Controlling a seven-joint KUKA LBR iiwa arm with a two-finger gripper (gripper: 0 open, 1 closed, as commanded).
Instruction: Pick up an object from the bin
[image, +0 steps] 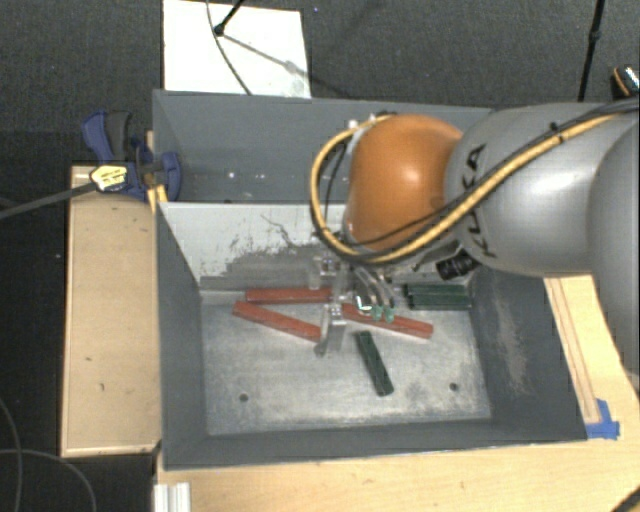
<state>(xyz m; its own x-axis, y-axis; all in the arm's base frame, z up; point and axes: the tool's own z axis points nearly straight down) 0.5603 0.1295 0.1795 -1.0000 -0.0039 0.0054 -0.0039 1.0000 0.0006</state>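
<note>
provisionally logged: 1 grey metal bin (182, 350), few items, all flat on the floor.
- gripper (335, 325): low at bin centre, over the right end of the long red-brown bar (275, 320). released or clenched: couldn't tell, tip masked by wrist hardware. contact w/ bar unclear.
- second red-brown bar (285, 296): just behind, approx. parallel.
- red-brown end (412, 326): right of gripper. same bar or another, couldn't tell.
- dark green stick (375, 365): just front-right, apart from gripper.
- dark green block (437, 296): partly hidden by wrist hardware.
</note>
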